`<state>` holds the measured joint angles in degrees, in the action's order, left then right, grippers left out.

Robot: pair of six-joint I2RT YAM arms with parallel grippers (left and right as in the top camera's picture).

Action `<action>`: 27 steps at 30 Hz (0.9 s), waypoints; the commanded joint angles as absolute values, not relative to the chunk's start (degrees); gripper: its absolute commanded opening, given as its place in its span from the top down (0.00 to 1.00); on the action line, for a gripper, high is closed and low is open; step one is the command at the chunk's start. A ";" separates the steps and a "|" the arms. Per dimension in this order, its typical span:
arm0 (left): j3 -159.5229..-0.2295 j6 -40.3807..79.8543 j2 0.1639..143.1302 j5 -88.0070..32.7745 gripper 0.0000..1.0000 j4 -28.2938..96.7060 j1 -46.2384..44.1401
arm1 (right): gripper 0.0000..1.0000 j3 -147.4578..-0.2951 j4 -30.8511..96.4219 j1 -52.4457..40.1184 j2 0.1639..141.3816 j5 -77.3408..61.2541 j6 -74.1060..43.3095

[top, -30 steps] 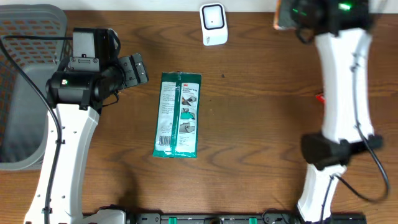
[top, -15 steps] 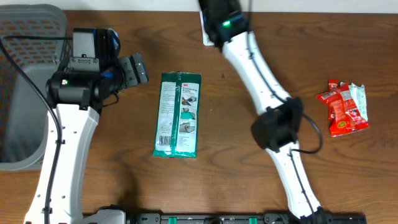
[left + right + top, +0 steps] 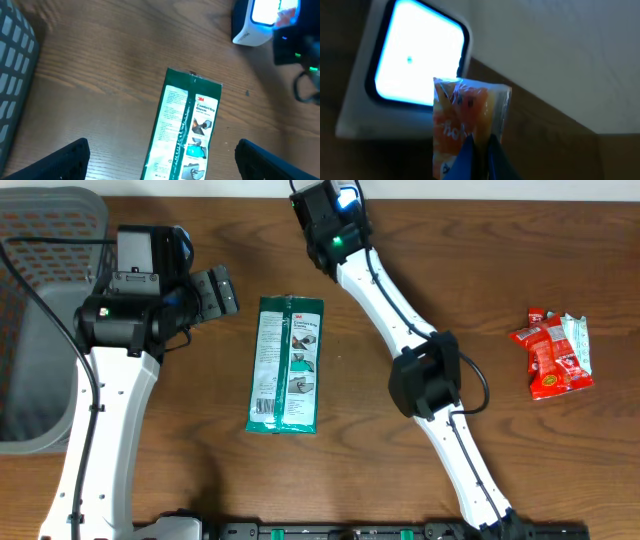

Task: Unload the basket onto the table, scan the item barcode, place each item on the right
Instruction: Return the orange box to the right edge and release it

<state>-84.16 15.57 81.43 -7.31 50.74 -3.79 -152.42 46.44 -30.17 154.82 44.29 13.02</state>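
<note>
A small orange packet (image 3: 462,117) is pinched between the blue fingers of my right gripper (image 3: 482,155), which is shut on it. The packet hangs just in front of the white scanner (image 3: 355,107), whose window glows bright. No barcode shows on the packet. In the overhead view my right gripper (image 3: 328,222) sits at the table's far centre and covers most of the scanner (image 3: 349,195). My left gripper (image 3: 215,292) stands open left of a green packet (image 3: 287,363) lying flat. The left wrist view has that green packet (image 3: 187,130) below my open left gripper (image 3: 161,152).
A grey basket (image 3: 40,330) stands at the left edge. Red packets (image 3: 552,352) lie at the right. The right arm's elbow (image 3: 425,380) hangs over the middle of the table. The scanner (image 3: 260,20) and the dark right gripper (image 3: 295,50) show at the left wrist view's top right.
My right arm has swung from the far right corner to the scanner at the far centre, uncovering the red packets. The left arm and green packet have not moved.
</note>
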 commanded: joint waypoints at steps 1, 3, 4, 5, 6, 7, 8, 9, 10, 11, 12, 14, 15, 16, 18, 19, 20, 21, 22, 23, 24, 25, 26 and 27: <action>-84.33 15.03 81.34 -6.96 0.07 50.74 -3.55 | 0.99 -153.71 53.67 -29.17 143.57 42.41 8.91; -84.33 15.03 81.34 -6.98 0.07 50.74 -3.55 | 0.99 -153.71 60.93 -28.34 139.26 40.18 5.56; -84.33 15.03 81.34 -6.98 0.07 50.74 -3.55 | 0.99 -153.71 63.83 -27.77 137.38 38.89 4.80; -84.33 15.03 81.34 -6.98 0.07 50.74 -3.55 | 0.99 -153.71 66.67 -27.07 135.92 37.50 4.71; -84.33 15.03 81.34 -6.98 0.07 50.74 -3.55 | 0.99 -153.71 69.78 -26.22 134.28 36.07 4.71; -84.33 15.05 81.34 -6.98 0.07 50.74 -3.55 | 0.99 -153.71 74.41 -24.58 132.16 33.71 4.47; -84.33 15.05 81.34 -6.98 0.07 50.74 -3.55 | 0.99 -153.71 78.17 -22.79 130.52 31.75 3.55; -84.33 15.03 81.34 -6.98 0.07 50.74 -3.55 | 0.99 -153.71 80.64 -21.28 129.47 30.15 2.85; -84.33 15.03 81.34 -6.98 0.07 50.74 -3.55 | 0.99 -153.71 83.18 -19.35 128.57 28.08 2.24; -84.33 15.05 81.34 -6.98 0.07 50.74 -3.55 | 0.99 -153.71 85.60 -17.17 127.90 25.32 2.11; -84.33 15.03 81.34 -6.98 0.07 50.74 -3.55 | 0.99 -153.71 89.47 -13.30 127.70 20.95 2.13; -84.33 15.03 81.34 -6.98 0.07 50.74 -3.55 | 0.99 -153.16 93.51 -8.67 128.27 15.81 2.13; -84.33 15.03 81.34 -6.98 0.07 50.74 -3.55 | 0.99 -152.70 94.78 -6.55 128.57 13.19 2.11; -84.33 15.03 81.34 -6.98 0.07 50.74 -3.55 | 0.99 -150.91 95.37 -1.96 129.67 8.12 0.64; -84.33 15.05 81.34 -6.98 0.07 50.74 -3.55 | 0.99 -148.11 94.37 1.93 130.76 4.19 -0.23; -84.33 15.03 81.34 -6.98 0.07 50.74 -3.55 | 0.99 -146.15 93.89 3.81 131.46 2.61 -0.25; -84.33 15.03 81.34 -6.98 0.07 50.74 -3.55 | 0.99 -144.24 93.51 5.21 131.94 1.85 -0.45; -84.33 15.03 81.34 -6.98 0.07 50.74 -3.55 | 0.99 -142.39 93.12 6.42 132.35 1.52 -0.45; -84.33 15.03 81.34 -6.96 0.07 50.74 -3.55 | 0.99 -138.45 91.85 8.38 132.99 1.41 -0.43; -84.33 15.03 81.34 -6.98 0.07 50.74 -3.55 | 0.99 -136.33 91.00 9.34 133.16 1.41 -0.40; -84.33 15.03 81.34 -6.96 0.07 50.74 -3.55 | 0.99 -133.93 89.86 10.22 133.32 1.41 -0.38; -84.33 15.05 81.34 -6.96 0.07 50.74 -3.55 | 0.99 -130.74 88.20 11.20 133.36 1.41 -0.38; -84.33 15.03 81.34 -6.98 0.07 50.74 -3.55 | 0.99 -128.49 86.98 11.86 133.36 1.43 -0.38; -84.33 15.03 81.34 -6.98 0.07 50.74 -3.55 | 0.99 -126.43 85.82 12.45 133.36 1.41 -0.38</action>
<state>-84.16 15.57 81.45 -7.31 50.74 -3.79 -130.89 87.50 11.11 133.16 3.86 0.58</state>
